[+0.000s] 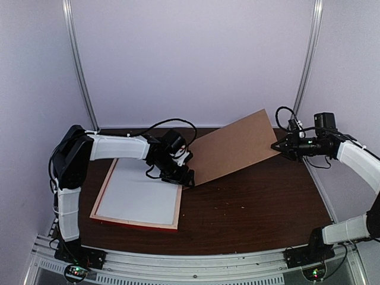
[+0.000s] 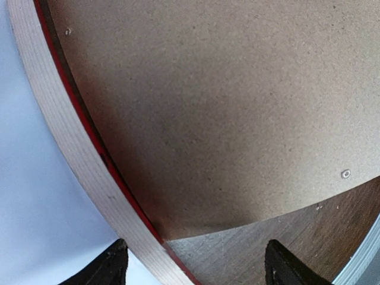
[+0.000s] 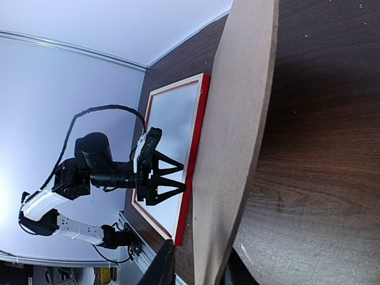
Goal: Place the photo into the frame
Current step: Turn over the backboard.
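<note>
Pale wood upward, the frame (image 1: 135,223) lies at the table's (image 1: 249,208) eight o'clock, a white sheet (image 1: 142,196) inside, perhaps the photo face down; the left gripper (image 1: 181,176) hovers at its two-o'clock corner. Left wrist: fingers (image 2: 110,268) wide apart astride that rail (image 2: 71,148), likely stiff, light, good to grip. Right wrist: right gripper (image 3: 197,274) fingers (image 3: 161,270) straddle the tilted backing board's (image 3: 237,136) edge; pinching or not, I cannot tell.

Board (image 3: 237,119): brown, seen on its edge, running from top centre to bottom centre, tilted above the dark table (image 3: 320,148).
Right gripper (image 3: 199,270): bottom centre, one finger on each side of the board.
Frame (image 3: 198,119): left of the board, lying flat, pale rim, red side, white inside.
Left gripper (image 3: 184,178): centre left, fingers spread over the frame.
</note>
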Controlling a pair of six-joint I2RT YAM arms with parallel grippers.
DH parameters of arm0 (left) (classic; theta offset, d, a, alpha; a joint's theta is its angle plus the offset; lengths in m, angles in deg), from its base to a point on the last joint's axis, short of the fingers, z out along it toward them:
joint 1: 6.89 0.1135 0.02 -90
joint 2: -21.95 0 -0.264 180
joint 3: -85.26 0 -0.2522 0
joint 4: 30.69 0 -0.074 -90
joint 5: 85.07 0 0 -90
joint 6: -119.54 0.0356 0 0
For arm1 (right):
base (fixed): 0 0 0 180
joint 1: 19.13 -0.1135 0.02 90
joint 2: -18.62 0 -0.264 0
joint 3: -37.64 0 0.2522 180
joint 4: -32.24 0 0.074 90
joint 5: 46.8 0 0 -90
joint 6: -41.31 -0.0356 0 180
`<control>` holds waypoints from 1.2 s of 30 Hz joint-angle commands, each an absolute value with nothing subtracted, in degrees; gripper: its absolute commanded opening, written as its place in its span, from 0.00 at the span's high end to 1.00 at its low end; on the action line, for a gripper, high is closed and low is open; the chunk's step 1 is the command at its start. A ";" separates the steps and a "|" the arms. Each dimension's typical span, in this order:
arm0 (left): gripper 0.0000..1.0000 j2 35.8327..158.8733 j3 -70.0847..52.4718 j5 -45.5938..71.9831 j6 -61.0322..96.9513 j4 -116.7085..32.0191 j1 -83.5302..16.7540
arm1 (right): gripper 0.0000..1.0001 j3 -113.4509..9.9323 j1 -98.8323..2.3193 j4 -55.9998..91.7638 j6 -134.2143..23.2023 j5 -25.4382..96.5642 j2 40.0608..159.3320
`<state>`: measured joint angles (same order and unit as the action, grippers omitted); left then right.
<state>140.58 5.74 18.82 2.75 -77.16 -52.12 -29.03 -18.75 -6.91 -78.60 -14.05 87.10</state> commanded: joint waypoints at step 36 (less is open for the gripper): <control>0.08 139.08 15.29 -7.82 45.34 -50.93 -72.19 | 1.00 -54.84 -24.07 -24.23 -90.70 -1.27 80.27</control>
